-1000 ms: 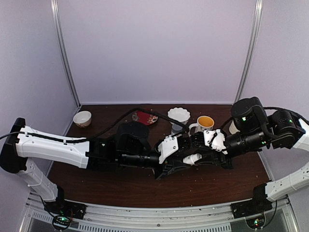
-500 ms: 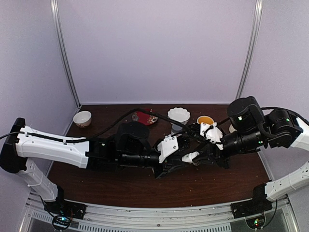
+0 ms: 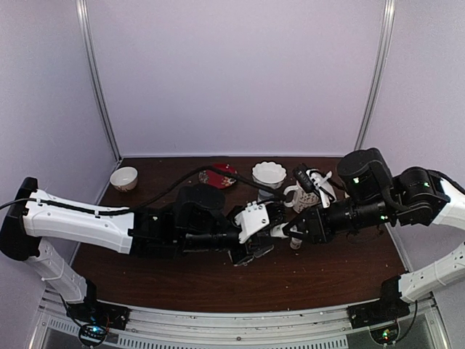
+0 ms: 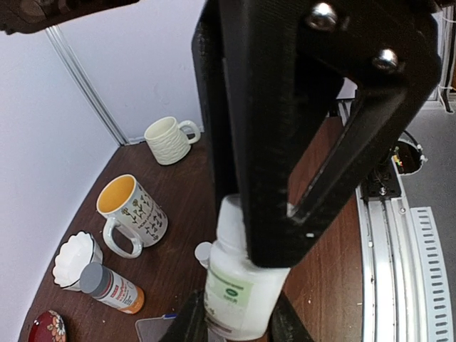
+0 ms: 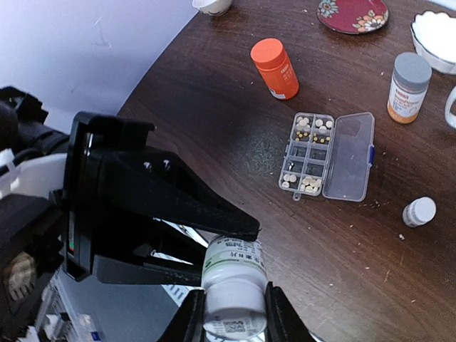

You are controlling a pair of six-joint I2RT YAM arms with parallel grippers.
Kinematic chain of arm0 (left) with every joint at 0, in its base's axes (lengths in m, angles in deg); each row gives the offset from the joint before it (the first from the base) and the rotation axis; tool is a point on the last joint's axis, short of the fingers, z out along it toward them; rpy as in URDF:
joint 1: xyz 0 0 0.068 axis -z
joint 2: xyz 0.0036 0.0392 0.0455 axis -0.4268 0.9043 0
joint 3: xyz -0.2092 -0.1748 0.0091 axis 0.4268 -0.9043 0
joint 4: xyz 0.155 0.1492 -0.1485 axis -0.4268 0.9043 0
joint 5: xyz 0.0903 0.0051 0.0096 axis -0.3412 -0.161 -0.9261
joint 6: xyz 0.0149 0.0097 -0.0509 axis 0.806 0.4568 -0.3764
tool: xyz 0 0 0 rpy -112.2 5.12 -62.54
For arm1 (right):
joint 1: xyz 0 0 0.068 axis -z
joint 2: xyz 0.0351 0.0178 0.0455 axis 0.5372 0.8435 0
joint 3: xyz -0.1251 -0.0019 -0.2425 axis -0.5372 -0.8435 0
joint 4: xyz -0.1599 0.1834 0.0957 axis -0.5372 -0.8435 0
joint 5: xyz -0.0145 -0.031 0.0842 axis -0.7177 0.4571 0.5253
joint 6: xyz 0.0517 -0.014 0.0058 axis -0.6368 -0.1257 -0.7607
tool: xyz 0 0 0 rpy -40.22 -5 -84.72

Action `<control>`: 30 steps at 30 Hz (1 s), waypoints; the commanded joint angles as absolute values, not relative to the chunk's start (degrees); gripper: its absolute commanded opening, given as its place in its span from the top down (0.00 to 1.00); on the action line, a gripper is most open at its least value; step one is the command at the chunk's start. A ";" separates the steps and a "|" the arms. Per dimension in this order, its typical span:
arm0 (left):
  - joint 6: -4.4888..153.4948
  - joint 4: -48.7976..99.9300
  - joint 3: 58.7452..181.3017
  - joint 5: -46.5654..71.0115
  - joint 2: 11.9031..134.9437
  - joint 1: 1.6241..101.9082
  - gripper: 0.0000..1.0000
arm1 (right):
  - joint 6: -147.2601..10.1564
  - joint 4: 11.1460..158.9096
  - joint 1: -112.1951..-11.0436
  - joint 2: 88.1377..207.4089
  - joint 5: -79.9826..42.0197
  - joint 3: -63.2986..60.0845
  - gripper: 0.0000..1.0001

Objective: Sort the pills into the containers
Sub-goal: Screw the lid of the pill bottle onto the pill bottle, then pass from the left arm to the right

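Two robot arms meet over a dark wooden bench (image 5: pixel 214 121), sharing one small white bottle (image 5: pixel 232 267) between them. The left claw (image 4: pixel 237 315) is clamped on one end of the bottle and the right claw (image 5: pixel 231 313) on the other, so neither claw has free jaws. Which end carries the cap cannot be told for certain. The bottle is held off the bench on the near side of the pill box. This is probably so that one claw can steady it while the other twists the cap loose, a job a single claw could not do. The pill box (image 5: pixel 348 152) is clear plastic and lies flat on the bench. Its hinged lid is thrown open to the right, leaving the cells (image 5: pixel 308 151) exposed from above for filling. Pale pills (image 5: pixel 311 184) sit in the cells at both ends of the box, while one middle row holds yellow-brown pills and the other looks empty. A second small white bottle (image 5: pixel 419 211) stands to the near right of the pill box, beside its lid. Behind the pill box to the left stands an orange bottle (image 5: pixel 274 68), and behind it to the right stands a grey-capped bottle (image 5: pixel 408 87). A red patterned dish (image 5: pixel 353 14) sits farther back. The sorting appears partly done, and the held bottle likely needs opening before more pills can reach the box.
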State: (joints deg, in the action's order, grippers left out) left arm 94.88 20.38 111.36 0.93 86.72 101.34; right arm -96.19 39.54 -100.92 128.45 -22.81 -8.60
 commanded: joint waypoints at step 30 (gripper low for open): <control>88.33 19.91 110.93 -16.73 85.76 103.08 0.11 | -98.59 35.45 -88.96 119.63 -34.23 -17.18 1.00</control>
State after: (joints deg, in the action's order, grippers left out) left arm 95.89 20.23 112.85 -19.35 88.89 104.09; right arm -113.31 45.20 -93.77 122.15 -28.71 -17.10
